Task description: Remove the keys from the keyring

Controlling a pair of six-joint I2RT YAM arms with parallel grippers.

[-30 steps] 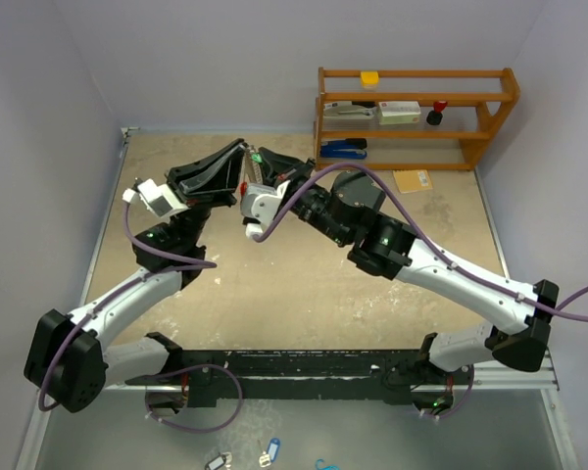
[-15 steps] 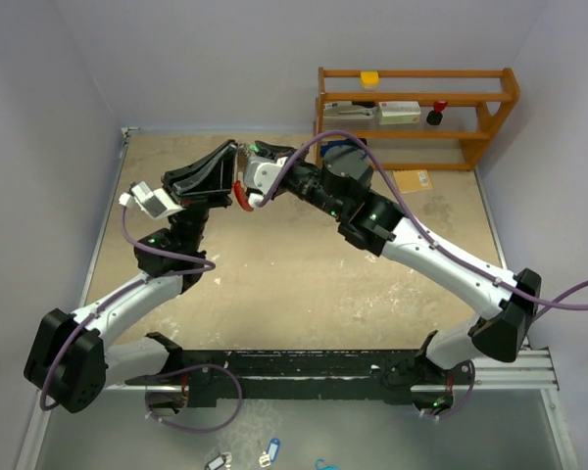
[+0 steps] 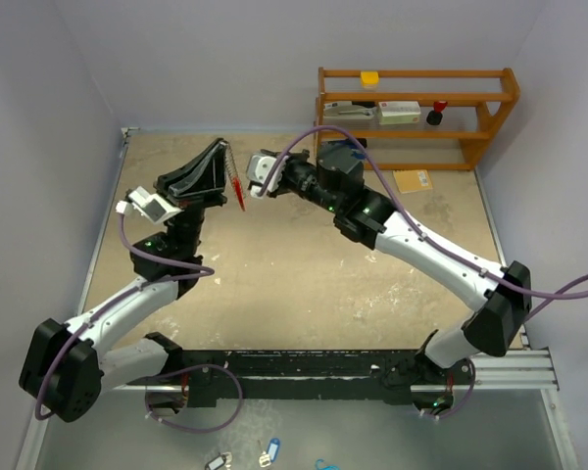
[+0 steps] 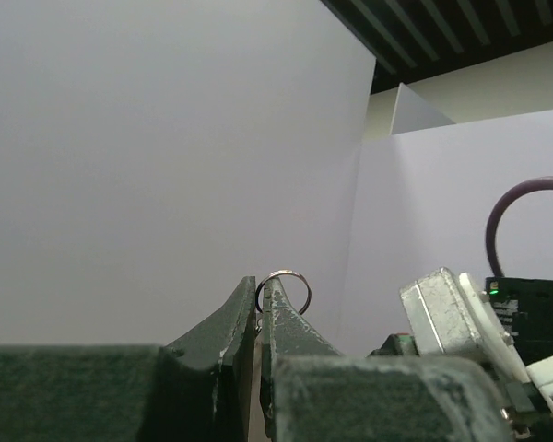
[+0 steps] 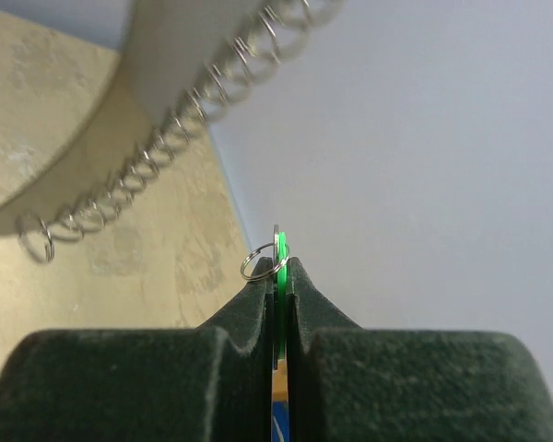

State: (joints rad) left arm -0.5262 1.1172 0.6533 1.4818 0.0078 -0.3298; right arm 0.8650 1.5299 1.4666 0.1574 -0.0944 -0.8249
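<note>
Tan desk (image 3: 304, 284) with a wooden shelf (image 3: 416, 117) standing at its far right. Above the desk's far left, the left fingers (image 3: 219, 157) are clenched on the keyring (image 3: 237, 191). Its red crescent hangs from them in the air, and its silver wire coil dangles too. Just beside them, the right fingers (image 3: 259, 168) are clenched on the green key (image 5: 281, 267), also held off the desk. The key's small ring (image 5: 256, 264) sits apart from the coil.

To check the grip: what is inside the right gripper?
A green key tag with a small silver ring, pinched in the shut right gripper; its lower part is hidden.
</note>
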